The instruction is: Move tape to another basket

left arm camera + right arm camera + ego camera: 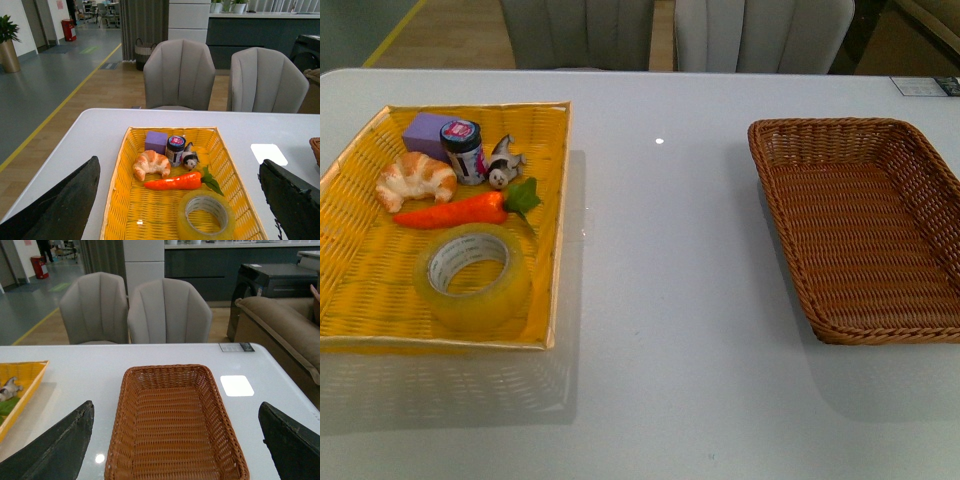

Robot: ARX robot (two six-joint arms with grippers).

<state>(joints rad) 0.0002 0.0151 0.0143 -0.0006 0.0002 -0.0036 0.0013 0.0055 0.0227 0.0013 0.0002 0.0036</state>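
The tape (pixel 474 277), a wide yellowish translucent roll with a white core, lies flat in the near part of the yellow woven tray (pixel 355 300) at the left. The left wrist view shows the tape (pixel 206 217) below the carrot, between the wide-open black fingers (pixel 60 205) of my left gripper (pixel 182 210), which hovers above the tray. The brown wicker basket (pixel 920 190) stands empty at the right. My right gripper (pixel 177 445) hangs open above the basket (pixel 125 440). Neither arm appears in the front view.
The yellow tray also holds a croissant (pixel 415 180), an orange carrot (pixel 460 211), a small dark jar (pixel 463 150), a purple block (pixel 428 130) and a small toy animal (pixel 503 165). White table (pixel 660 300) lies between tray and basket. Grey chairs (pixel 180 75) stand behind the table.
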